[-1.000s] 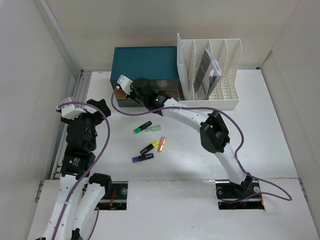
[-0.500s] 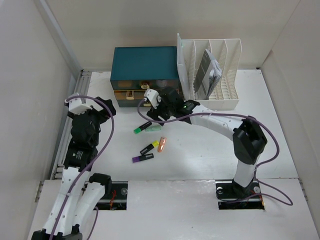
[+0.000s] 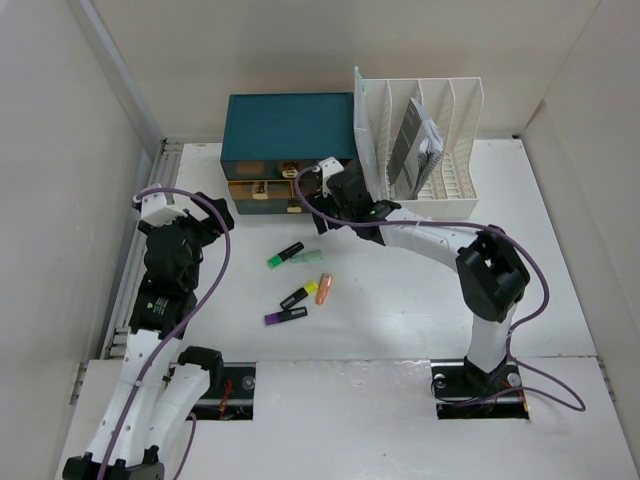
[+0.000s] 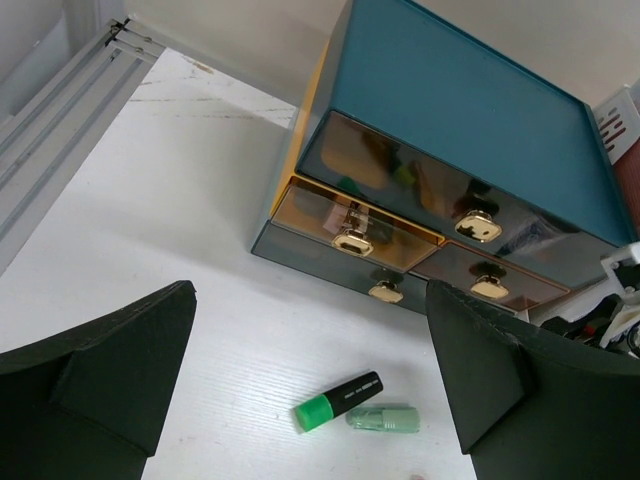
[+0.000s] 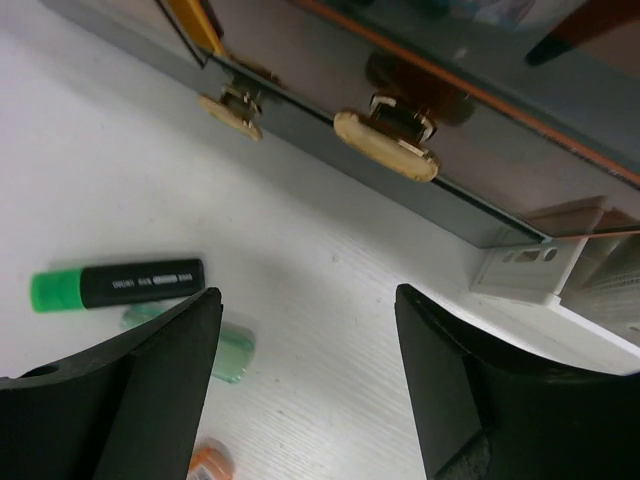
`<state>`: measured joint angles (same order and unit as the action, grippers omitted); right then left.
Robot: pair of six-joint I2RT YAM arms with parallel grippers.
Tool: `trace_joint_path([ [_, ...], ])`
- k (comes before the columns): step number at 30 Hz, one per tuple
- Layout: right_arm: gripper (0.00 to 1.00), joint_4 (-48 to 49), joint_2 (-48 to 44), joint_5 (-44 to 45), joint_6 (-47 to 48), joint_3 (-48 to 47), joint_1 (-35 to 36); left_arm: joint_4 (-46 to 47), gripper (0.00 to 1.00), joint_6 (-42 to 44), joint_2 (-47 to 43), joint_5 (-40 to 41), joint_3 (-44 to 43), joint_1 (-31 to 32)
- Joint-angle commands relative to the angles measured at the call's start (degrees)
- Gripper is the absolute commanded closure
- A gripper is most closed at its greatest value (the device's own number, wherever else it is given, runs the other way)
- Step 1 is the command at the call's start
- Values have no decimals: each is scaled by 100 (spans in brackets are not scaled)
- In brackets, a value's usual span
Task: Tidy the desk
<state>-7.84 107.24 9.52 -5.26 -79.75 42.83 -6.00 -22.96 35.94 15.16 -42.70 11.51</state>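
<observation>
White laminate forms the desk [image 3: 560, 300], which fills the whole floor of the walled enclosure. Both arm bases sit at 6 o'clock.

Loose stock lies unsorted near the centre. A purple highlighter [image 3: 286, 316] is nearest. Beyond it is a yellow highlighter [image 3: 298, 296], with an orange highlighter [image 3: 324, 289] just beside it at 3 o'clock. Farther on, a green highlighter [image 3: 285, 255] lies alongside a pale green piece [image 3: 307, 257]; whether they touch cannot be told.

The left gripper [image 4: 310, 300] hangs at 9 o'clock of the desk with its fingers wide apart and nothing between them, facing the drawers. The right gripper [image 5: 308, 300] is also parted and empty, low over bare desk just short of the bottom drawer fronts.

At 12 o'clock stands the teal drawer box [image 3: 290, 120]. Its left amber drawer [image 4: 350, 225] appears drawn out slightly. The white file rack [image 3: 460, 150] stands against the box at its 3 o'clock and holds a dark flat item [image 3: 415, 140].

Assessment: 4 highlighters and 1 loose piece are on the open desk and neither tool holds anything, so most of the sorting looks undone.
</observation>
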Motion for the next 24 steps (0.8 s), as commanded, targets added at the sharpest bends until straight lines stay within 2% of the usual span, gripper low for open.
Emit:
trace_joint_path([
  [1,25,773,-28,278,-651,12,41,257,3,64,-35,-30,33,-8],
  [7,25,1064,-28,928,-968,-103,41,257,3,64,-35,-30,33,-8],
  [20,25,1188,473,1149,-1477,-560,-11,257,3,64,-35,22,33,-8],
  [24,25,1188,526,1525,-1549,-674,-11,257,4,64,-35,22,33,-8],
])
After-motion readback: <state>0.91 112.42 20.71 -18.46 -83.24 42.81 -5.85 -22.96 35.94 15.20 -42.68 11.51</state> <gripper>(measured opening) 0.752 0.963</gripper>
